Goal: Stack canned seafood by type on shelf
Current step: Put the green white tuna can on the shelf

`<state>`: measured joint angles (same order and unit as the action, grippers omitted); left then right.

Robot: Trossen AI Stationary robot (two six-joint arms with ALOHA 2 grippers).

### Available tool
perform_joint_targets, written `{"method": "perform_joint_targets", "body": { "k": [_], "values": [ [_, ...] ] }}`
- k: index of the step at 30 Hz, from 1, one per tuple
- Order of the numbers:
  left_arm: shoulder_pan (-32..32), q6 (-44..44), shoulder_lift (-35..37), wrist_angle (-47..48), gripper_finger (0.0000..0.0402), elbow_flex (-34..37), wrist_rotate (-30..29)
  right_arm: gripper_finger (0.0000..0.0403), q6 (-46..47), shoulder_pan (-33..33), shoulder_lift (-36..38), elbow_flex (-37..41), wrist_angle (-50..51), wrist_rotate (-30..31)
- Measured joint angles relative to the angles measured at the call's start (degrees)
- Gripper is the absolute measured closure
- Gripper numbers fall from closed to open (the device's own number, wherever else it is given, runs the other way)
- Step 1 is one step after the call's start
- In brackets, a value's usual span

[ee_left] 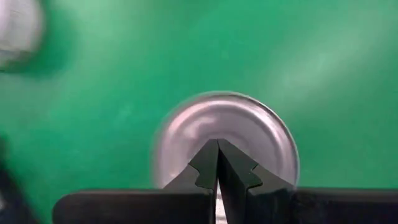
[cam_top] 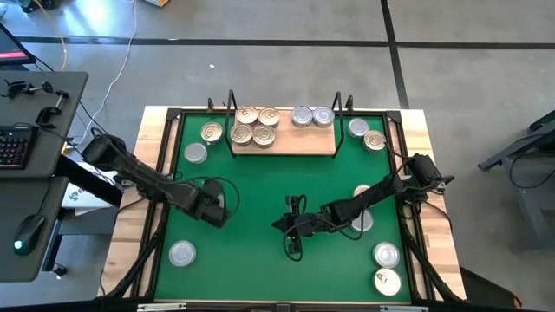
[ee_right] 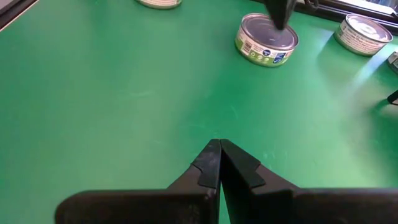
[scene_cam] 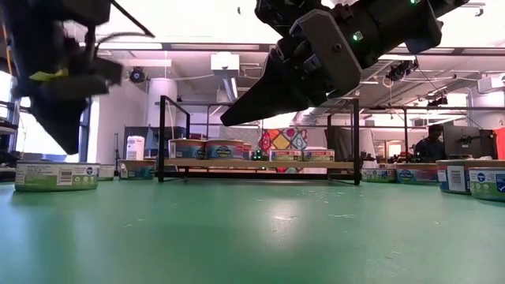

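Note:
My left gripper (cam_top: 217,212) is shut and points down over a silver-lidded can (ee_left: 249,121) on the left half of the green mat. In the low view its tips (scene_cam: 69,148) stand a thin gap above that can (scene_cam: 55,175). My right gripper (cam_top: 279,224) is shut with nothing in it and hangs above the middle of the mat (ee_right: 219,149), slanting down toward the left. The wooden shelf (cam_top: 295,149) stands at the far edge. On its board sit several gold-lidded cans (cam_top: 253,126) at the left and two silver-lidded cans (cam_top: 312,116) at the right.
Loose cans stand on the mat: two at the far left (cam_top: 203,142), one near left (cam_top: 182,253), two at the far right (cam_top: 367,133), two near right (cam_top: 387,267), others partly under the right arm (cam_top: 362,221). The mat's middle (cam_top: 260,182) is bare. A black frame (cam_top: 165,173) rims the mat.

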<state>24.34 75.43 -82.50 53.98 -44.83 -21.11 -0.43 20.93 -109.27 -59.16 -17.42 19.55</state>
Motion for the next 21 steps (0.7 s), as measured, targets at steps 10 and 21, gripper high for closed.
{"method": "perform_joint_targets", "body": {
  "k": [10,21],
  "values": [
    [-0.64,-25.62,-0.04,-52.96,0.0401,4.84,-4.12,0.0402,-0.71,3.71,7.12,-0.02,9.56,1.89],
    [-0.16,-27.94,-0.14,-38.56,0.0402,1.17,-5.01,0.0389,9.81,6.37,11.23,-0.07,21.40,2.82]
  ]
}}
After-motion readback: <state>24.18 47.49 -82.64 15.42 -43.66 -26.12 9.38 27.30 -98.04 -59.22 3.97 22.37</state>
